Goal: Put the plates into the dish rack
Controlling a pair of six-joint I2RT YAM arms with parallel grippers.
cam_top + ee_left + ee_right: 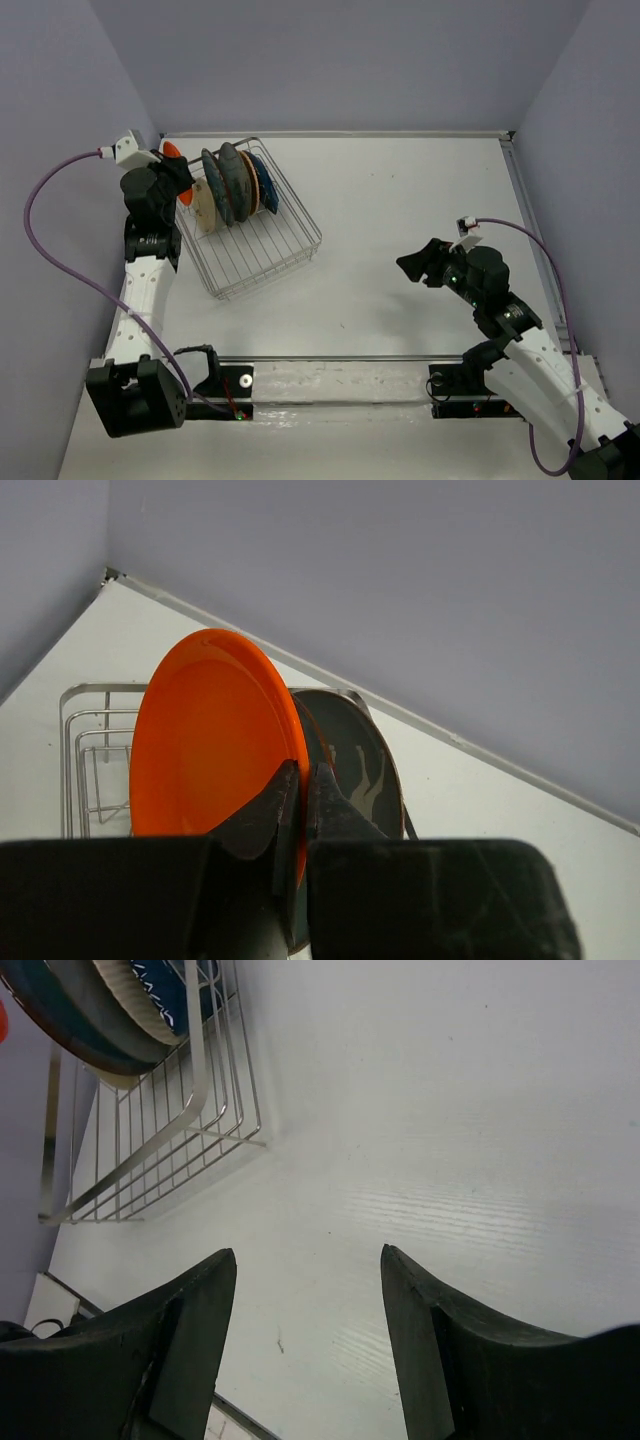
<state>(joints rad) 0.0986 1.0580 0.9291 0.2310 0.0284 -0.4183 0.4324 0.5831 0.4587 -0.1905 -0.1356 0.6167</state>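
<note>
My left gripper [180,170] is shut on the rim of the orange-red plate [172,150], holding it upright at the far left end of the dish rack [270,250]. In the left wrist view my gripper [305,770] pinches that plate [210,740], and the grey patterned plate [365,770] stands just behind it. In the rack stand the cream plate [205,208], teal plate [213,180], grey plate [232,178], tan plate [249,180] and navy plate [266,182]. My right gripper [415,265] is open and empty above bare table, right of the rack.
The near half of the rack [150,1150] holds no plates. Its wire wall [80,740] shows left of the orange plate. The left wall stands close behind my left arm. The raised table edge [340,133] runs along the back.
</note>
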